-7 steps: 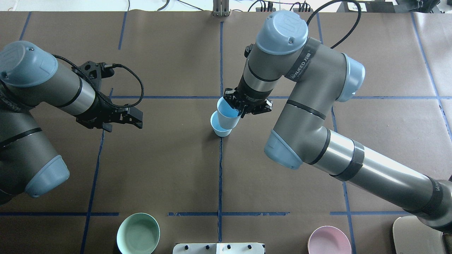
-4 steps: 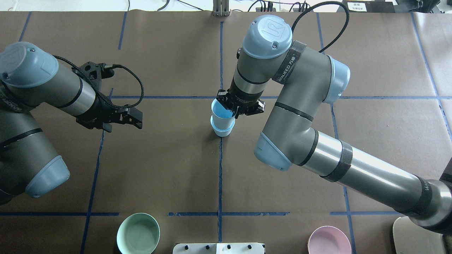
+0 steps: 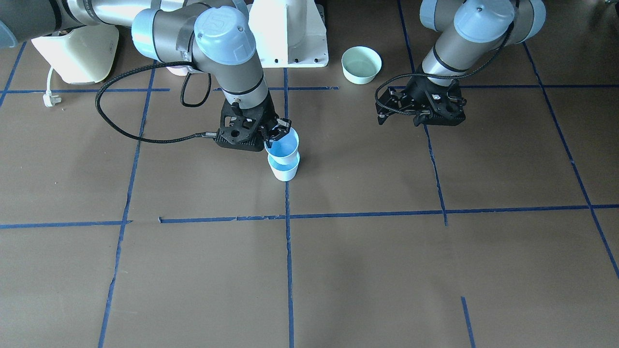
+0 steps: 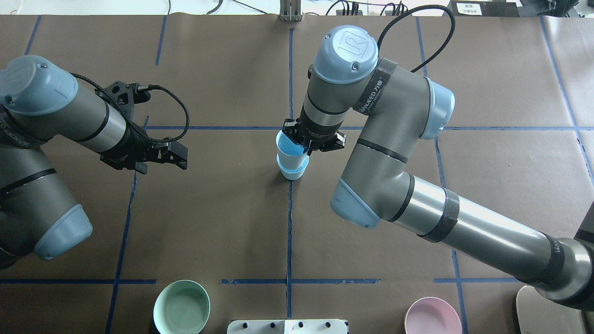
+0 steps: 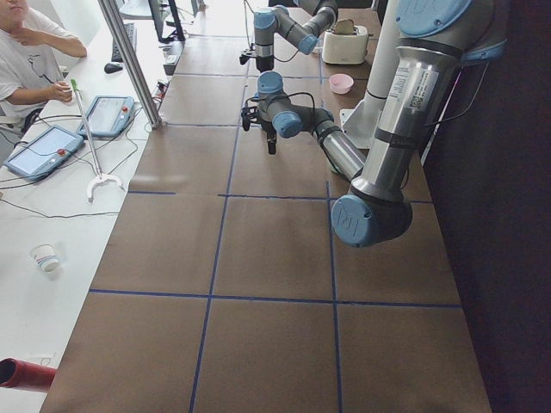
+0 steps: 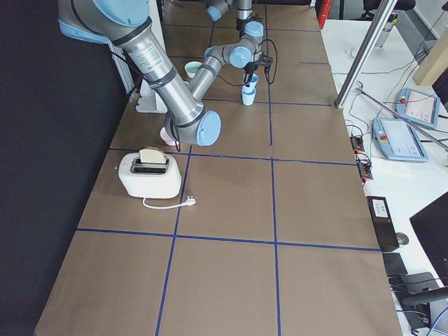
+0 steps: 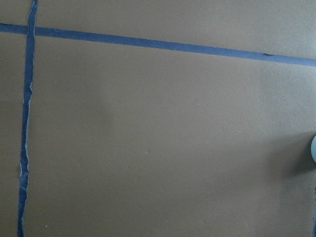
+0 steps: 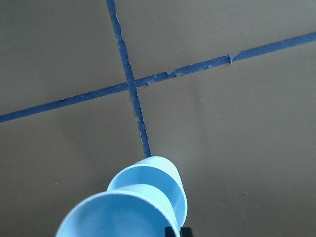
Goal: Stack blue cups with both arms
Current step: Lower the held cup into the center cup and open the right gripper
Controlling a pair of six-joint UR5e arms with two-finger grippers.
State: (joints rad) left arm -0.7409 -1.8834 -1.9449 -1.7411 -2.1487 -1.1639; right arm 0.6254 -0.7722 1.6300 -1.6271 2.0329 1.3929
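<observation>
Pale blue, the lower cup (image 4: 292, 173) is standing on the brown paper-covered desk (image 4: 222, 222), on a blue tape line (image 4: 289, 222). The upper cup (image 4: 290, 153) is sitting partway inside it, with the right jaws clamping its rim. Well to the lower cup's left, the left jaws are hanging apart, gripping nothing.

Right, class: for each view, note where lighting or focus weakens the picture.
Right wrist view: the held blue cup, near the lens, is soft and cropped; tape lines are sharp. Exterior left view: operators' side washed out, robot side near black. Front-facing view: only faint shadows.
</observation>
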